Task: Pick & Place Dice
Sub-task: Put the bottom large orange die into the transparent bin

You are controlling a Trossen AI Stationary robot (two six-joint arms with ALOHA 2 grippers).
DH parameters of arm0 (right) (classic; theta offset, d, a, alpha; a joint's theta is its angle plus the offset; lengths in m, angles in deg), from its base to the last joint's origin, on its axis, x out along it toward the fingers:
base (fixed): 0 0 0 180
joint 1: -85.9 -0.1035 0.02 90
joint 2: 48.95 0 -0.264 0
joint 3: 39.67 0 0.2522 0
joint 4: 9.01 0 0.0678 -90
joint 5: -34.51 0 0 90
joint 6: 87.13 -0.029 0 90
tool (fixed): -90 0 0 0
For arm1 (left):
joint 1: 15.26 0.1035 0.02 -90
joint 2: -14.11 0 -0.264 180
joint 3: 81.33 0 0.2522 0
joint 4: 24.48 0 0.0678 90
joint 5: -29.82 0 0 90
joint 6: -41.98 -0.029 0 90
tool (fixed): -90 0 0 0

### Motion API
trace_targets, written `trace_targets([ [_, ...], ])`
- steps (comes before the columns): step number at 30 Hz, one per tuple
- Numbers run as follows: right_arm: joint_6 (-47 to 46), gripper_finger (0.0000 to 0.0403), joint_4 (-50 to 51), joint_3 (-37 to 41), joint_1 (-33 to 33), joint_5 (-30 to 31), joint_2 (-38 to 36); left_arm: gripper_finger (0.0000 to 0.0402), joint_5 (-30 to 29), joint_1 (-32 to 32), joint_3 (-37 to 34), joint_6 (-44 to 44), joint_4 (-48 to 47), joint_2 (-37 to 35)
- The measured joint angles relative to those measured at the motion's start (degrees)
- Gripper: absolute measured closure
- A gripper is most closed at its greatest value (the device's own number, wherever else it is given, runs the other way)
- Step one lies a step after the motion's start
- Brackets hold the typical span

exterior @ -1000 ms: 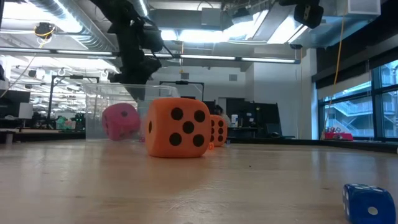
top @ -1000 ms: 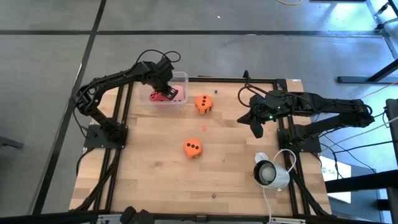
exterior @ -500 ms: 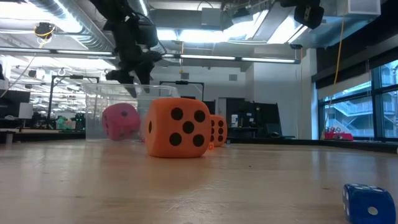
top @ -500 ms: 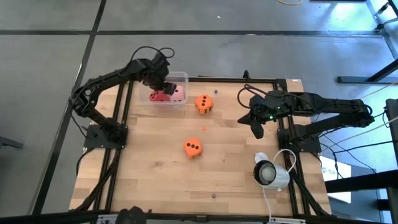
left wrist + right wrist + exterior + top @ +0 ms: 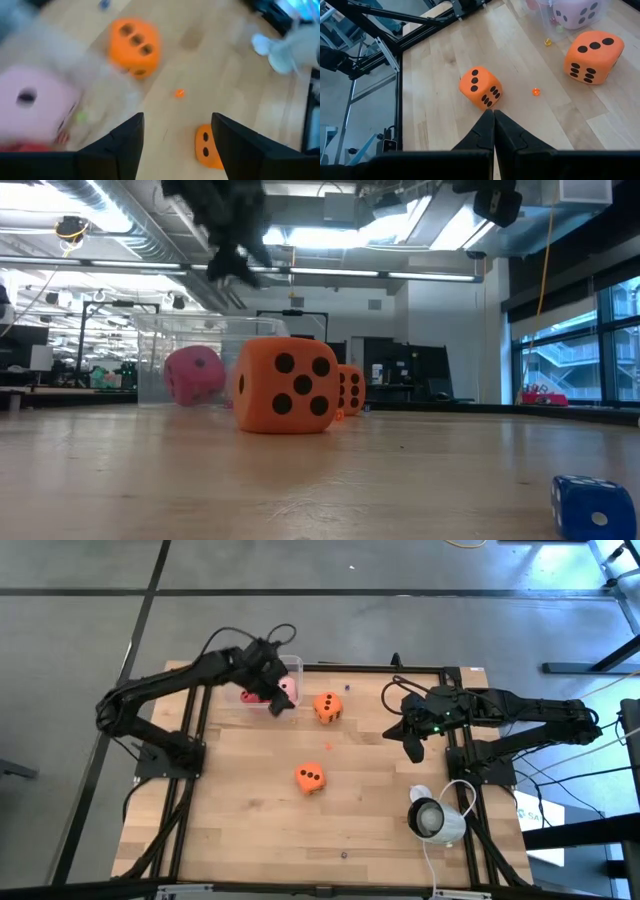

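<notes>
Hovering left fingers (image 5: 135, 145) apart, empty; pink die (image 5: 35, 102) beside, orange dice (image 5: 134, 44) beyond

In the left wrist view the pink die (image 5: 32, 102) is smeared by blur, its pips barely readable. The red die (image 5: 252, 696) sits largely hidden under the left arm. 1 blue die (image 5: 595, 505) is cut off by the picture's edge.

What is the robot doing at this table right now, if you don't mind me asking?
It is sorting foam dice. The left gripper hangs open and empty beside the clear plastic bin, which holds the pale pink die and a red die. Two orange dice sit on the wooden table. The right gripper waits shut at the right edge.
</notes>
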Motion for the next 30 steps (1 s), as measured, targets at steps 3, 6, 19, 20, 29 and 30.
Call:
trace_targets([
  [3, 0.00, 0.0403, -0.02, 0.00, 0.00, 0.00, 0.00, 0.0182, -7.06, -9.59, 0.00, -5.94, 2.65, -1.82],
  [6, 0.00, 0.0403, -0.04, 0.00, -0.02, 0.03, 0.00, 0.0182, -15.21, -19.53, 0.00, -14.14, 3.98, -1.69],
  [19, -2.51, 0.0403, -0.13, -0.02, -0.02, 0.19, -0.02, 0.0132, -20.23, -35.33, 0.00, -16.91, 15.42, 12.69],
  [20, -2.74, 0.0403, -0.07, 0.00, -0.01, 0.19, -0.02, 0.0126, -20.00, -35.71, 0.00, -17.62, 15.80, 13.54],
  [29, -3.06, 0.0403, 0.07, 0.00, -0.01, 0.20, -0.02, 0.0098, -19.89, -38.48, 0.59, -27.50, 14.59, 15.39],
  [30, -3.06, 0.0403, 0.09, 0.00, 0.00, 0.20, -0.02, 0.0097, -19.99, -38.56, 1.17, -28.05, 13.33, 15.39],
])
